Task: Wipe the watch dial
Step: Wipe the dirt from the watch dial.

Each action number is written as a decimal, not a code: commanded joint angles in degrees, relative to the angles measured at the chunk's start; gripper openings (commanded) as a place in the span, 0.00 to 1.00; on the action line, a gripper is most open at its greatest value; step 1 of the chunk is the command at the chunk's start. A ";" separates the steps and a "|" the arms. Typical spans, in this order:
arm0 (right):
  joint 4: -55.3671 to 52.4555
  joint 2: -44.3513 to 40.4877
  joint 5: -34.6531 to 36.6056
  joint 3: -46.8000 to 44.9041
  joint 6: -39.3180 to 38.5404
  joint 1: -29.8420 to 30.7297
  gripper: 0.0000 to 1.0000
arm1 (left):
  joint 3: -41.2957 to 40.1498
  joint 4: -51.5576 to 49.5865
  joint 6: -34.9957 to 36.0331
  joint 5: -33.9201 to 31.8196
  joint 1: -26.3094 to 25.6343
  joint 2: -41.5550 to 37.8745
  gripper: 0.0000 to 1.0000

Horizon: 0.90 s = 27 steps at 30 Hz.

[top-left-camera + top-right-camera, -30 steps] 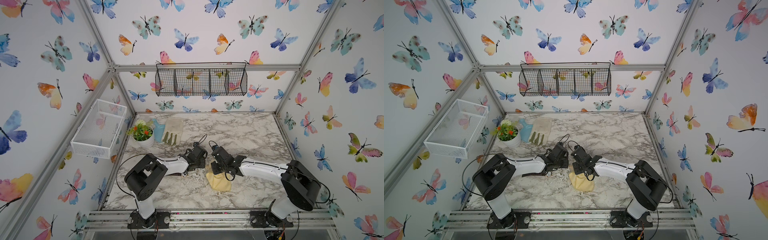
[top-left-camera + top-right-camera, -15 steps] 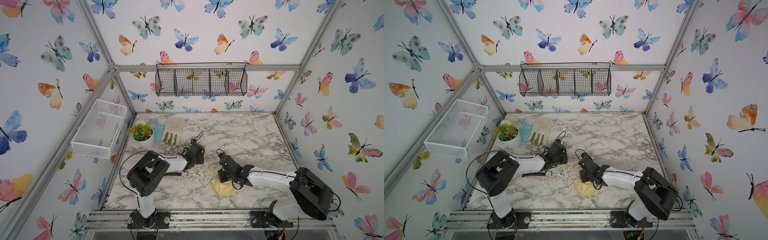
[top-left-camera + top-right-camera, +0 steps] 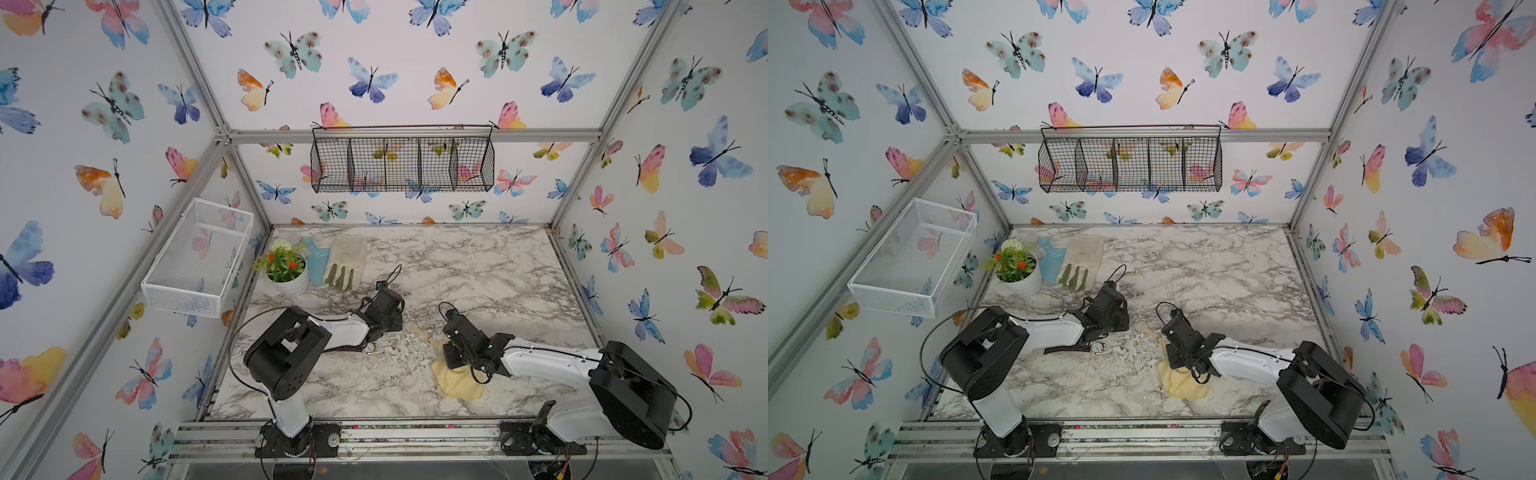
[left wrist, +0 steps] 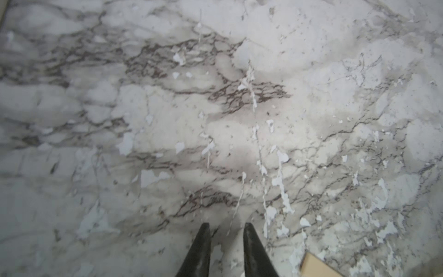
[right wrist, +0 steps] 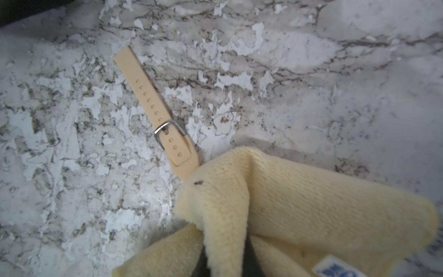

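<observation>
Marble desk (image 3: 478, 266) inside butterfly walls (image 3: 395, 62): your left hand (image 4: 226, 227) points at bare marble, its fingers a narrow gap apart with nothing between them, while your right hand (image 3: 453, 360) is clamped on the yellow cloth (image 5: 299, 203), which drapes onto the desk. A beige watch strap (image 5: 153, 105) pokes out from under that cloth, its dial hidden, and a second watch (image 3: 1097, 348) on a dark strap lies just beside your left arm (image 3: 340, 328), dial showing

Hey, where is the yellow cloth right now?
In both top views the yellow cloth rests on the marble table, front right, pinched by the right gripper. Its edge covers one end of the beige watch strap.
</observation>
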 commanded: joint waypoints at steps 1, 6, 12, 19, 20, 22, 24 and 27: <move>2.79 6.12 -5.63 1.40 0.31 0.35 0.02 | -2.64 -16.07 0.02 1.73 0.15 -2.01 0.36; 6.46 13.34 -8.14 6.08 -0.23 1.85 0.02 | -2.18 -18.89 -0.76 2.64 -0.25 -8.66 0.45; 7.21 20.53 -10.14 13.53 -2.18 2.99 0.02 | -2.26 -20.03 -1.38 3.75 -0.31 -11.87 0.54; 9.65 20.71 -12.97 17.76 -4.05 4.12 0.02 | -0.98 -18.32 -1.50 5.87 -0.36 -10.98 0.61; 9.16 20.93 -13.10 18.66 -4.32 4.39 0.02 | -0.57 -18.16 -1.56 6.05 -0.44 -10.79 0.61; 8.46 21.06 -13.15 20.03 -4.89 4.83 0.02 | 0.14 -18.21 -1.56 6.16 -0.64 -10.35 0.61; 8.46 20.14 -13.10 20.52 -5.11 5.11 0.02 | 0.67 -18.27 -1.62 6.17 -0.90 -10.33 0.61; 8.19 16.68 -12.04 19.75 -5.06 5.20 0.02 | 1.07 -18.18 -1.93 6.06 -1.27 -10.60 0.61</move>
